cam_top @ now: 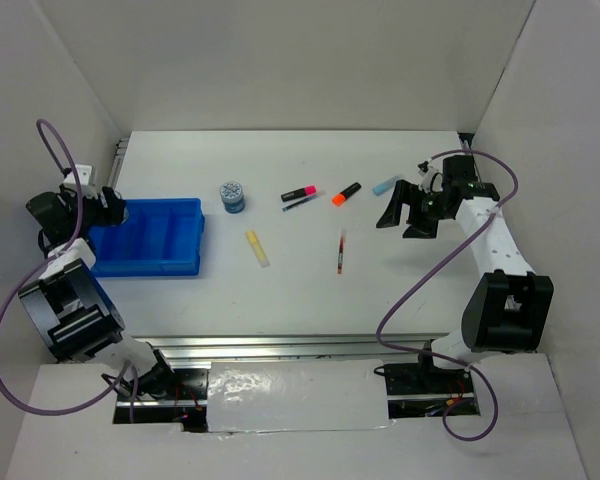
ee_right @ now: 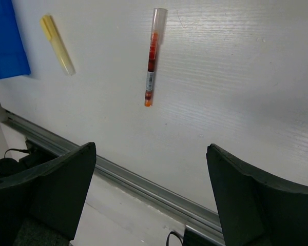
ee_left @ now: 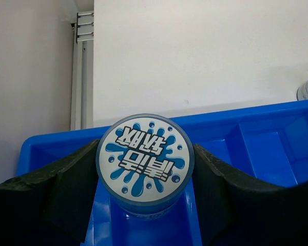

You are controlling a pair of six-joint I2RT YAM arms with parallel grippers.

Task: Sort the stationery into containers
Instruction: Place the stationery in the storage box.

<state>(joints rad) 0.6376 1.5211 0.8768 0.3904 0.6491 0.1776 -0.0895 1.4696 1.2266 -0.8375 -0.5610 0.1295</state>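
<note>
Blue-white and splash-printed, the roll (ee_left: pixel 143 163) sits clamped between the pads of my left pincer (ee_left: pixel 145 148), low in the frame's centre over a compartment of the blue tray (ee_left: pixel 277 110) (more compartments run off right). My right pincer (ee_right: pixel 151 148) stands wide apart, holding nothing. On the white table (ee_right: pixel 256 77) beyond it, the red pen (ee_right: pixel 152 56) lies upper centre and the pale yellow marker (ee_right: pixel 57 45) upper left.

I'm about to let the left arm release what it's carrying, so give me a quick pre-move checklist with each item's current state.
1. Roll gripped between the left gripper fingers: ok.
2. Roll above the blue tray: ok.
3. Compartment floor under the roll free: cannot tell, the roll hides it.
4. Right gripper open and empty: ok.
5. Sorting finished: not ok; second roll, red pen and pale yellow marker lie outside the tray.
</note>
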